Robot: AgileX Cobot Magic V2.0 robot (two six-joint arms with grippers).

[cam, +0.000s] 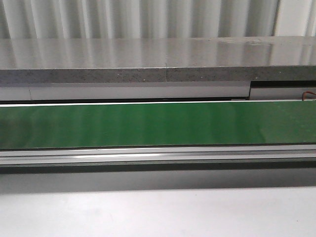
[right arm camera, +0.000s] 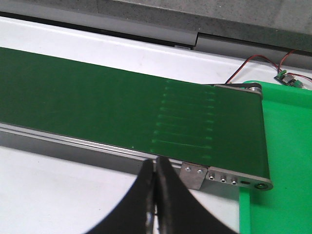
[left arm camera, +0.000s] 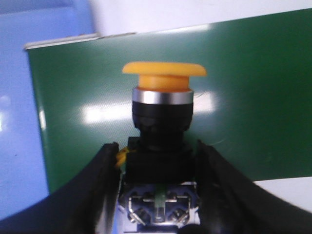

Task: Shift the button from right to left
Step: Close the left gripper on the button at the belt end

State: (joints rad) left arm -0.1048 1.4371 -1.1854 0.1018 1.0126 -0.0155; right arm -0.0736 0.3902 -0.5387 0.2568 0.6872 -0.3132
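Left gripper (left arm camera: 158,195) clamped on button (left arm camera: 161,122), fingers (left arm camera: 97,190) pressing both sides of contact block; yellow cap points away from wrist, above green belt (left arm camera: 243,97). Blue surface (left arm camera: 19,122) beside belt end. Right gripper (right arm camera: 155,204) fingers pressed together, holding nothing, near belt edge. Green tray (right arm camera: 287,146) past belt end. Front view: belt only, no arms.

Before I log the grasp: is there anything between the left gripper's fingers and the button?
Nothing shows there. In the left wrist view the left gripper has its black fingers directly against the button, clamping its dark body from both sides.
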